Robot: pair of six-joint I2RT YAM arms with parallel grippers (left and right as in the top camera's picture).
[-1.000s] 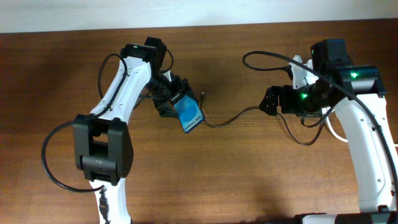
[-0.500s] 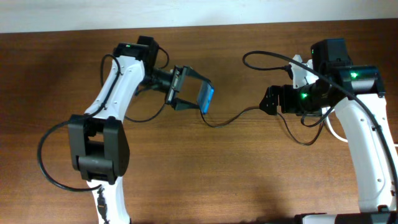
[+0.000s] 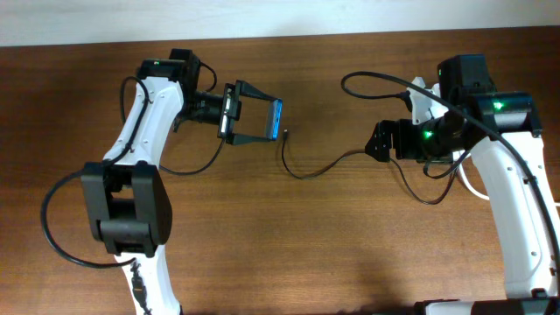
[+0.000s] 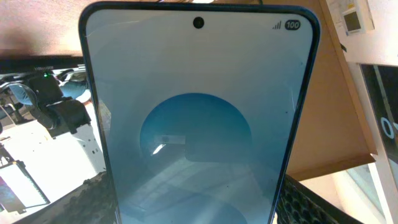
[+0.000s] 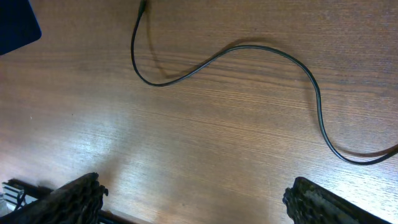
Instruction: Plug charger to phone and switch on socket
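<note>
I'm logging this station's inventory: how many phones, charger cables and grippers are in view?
phone: 1, held by the left gripper
charger cable: 1
grippers: 2, counting the right gripper
Total: 4

Seen from overhead, straight down across the whole worktop. Left wrist: pressed close against phone screen. Right wrist: low over charger, shared with overhead.

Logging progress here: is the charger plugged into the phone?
Unplugged. The charger has its tip lying on the table, apart from the phone held in the left gripper.
</note>
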